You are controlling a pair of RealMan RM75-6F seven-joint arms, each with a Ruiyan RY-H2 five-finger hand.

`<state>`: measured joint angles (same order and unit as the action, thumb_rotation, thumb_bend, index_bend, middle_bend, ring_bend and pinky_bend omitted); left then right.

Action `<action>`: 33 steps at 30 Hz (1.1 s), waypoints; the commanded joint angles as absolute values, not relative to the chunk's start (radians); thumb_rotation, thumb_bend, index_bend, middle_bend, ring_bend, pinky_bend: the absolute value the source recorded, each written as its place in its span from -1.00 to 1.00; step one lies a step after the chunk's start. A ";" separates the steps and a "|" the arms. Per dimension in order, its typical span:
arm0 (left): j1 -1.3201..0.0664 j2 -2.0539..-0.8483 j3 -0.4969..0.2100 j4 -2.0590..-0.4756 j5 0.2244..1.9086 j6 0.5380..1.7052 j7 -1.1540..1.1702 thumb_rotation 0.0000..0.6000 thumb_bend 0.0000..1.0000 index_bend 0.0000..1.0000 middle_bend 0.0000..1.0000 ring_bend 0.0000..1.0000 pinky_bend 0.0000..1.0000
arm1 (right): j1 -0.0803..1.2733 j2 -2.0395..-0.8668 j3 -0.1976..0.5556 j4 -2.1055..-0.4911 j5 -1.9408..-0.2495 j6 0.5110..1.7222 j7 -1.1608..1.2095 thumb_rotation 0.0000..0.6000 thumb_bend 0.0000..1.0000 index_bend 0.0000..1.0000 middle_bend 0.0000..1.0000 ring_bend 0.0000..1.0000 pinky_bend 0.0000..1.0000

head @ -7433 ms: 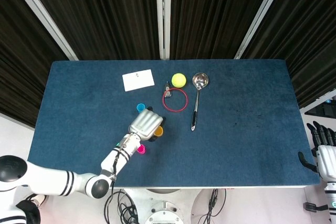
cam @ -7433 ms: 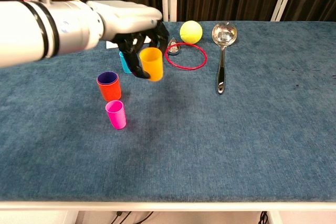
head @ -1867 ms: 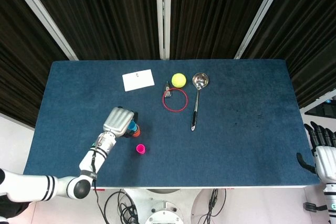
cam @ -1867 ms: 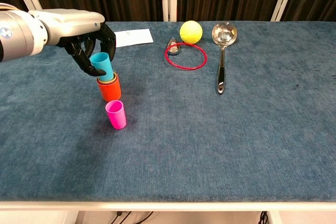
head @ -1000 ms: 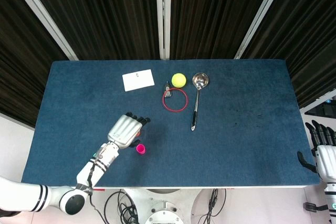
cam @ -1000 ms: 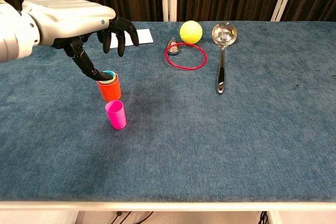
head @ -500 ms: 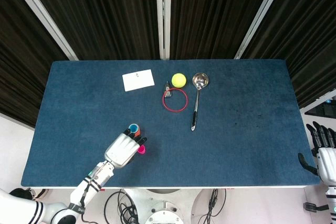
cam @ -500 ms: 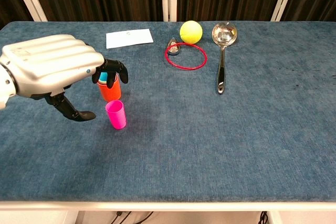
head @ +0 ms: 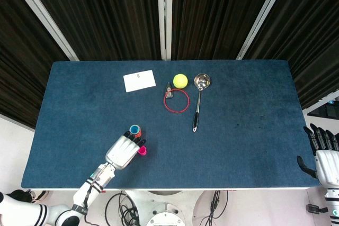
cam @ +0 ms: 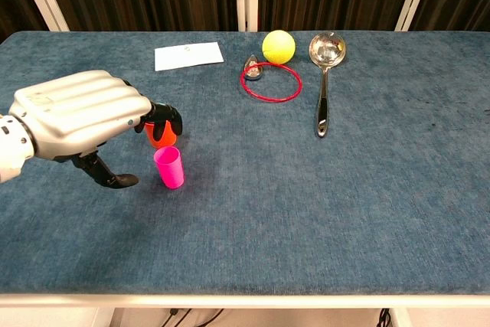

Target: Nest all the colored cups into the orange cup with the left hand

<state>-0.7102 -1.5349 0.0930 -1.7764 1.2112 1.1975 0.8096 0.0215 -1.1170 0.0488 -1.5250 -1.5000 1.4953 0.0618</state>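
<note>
Silver-backed, the left hand (cam: 84,124) hovers near the tabletop's front-left edge, fingers spread and empty, thumb beside the pink cup (cam: 169,167), partly hiding the orange cup (cam: 161,137).

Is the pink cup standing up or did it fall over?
Standing up. The pink cup sits upright on the table, beside the robot hand.

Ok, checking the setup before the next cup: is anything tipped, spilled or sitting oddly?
Nothing stands out. The pink cup stands upright beside the orange cup, the left hand hovers open over them, and the ladle, ball and red ring lie tidy.
</note>
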 commanded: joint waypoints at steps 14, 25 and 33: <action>-0.703 -1.579 0.062 -1.703 1.215 1.122 0.799 1.00 -0.58 -0.29 -0.23 -0.15 -0.32 | 0.022 -1.129 0.048 -1.510 -1.488 1.484 0.063 1.00 -0.40 -1.00 -1.00 -1.00 -1.00; -0.708 -1.596 0.028 -1.688 1.245 1.092 0.746 1.00 -0.58 -0.29 -0.22 -0.12 -0.29 | 0.026 -1.133 0.050 -1.500 -1.478 1.472 0.069 1.00 -0.40 -1.00 -1.00 -1.00 -1.00; -0.717 -1.616 0.009 -1.670 1.238 1.056 0.720 1.00 -0.58 -0.25 -0.19 -0.08 -0.27 | 0.025 -1.134 0.049 -1.492 -1.475 1.469 0.078 1.00 -0.40 -1.00 -1.00 -1.00 -1.00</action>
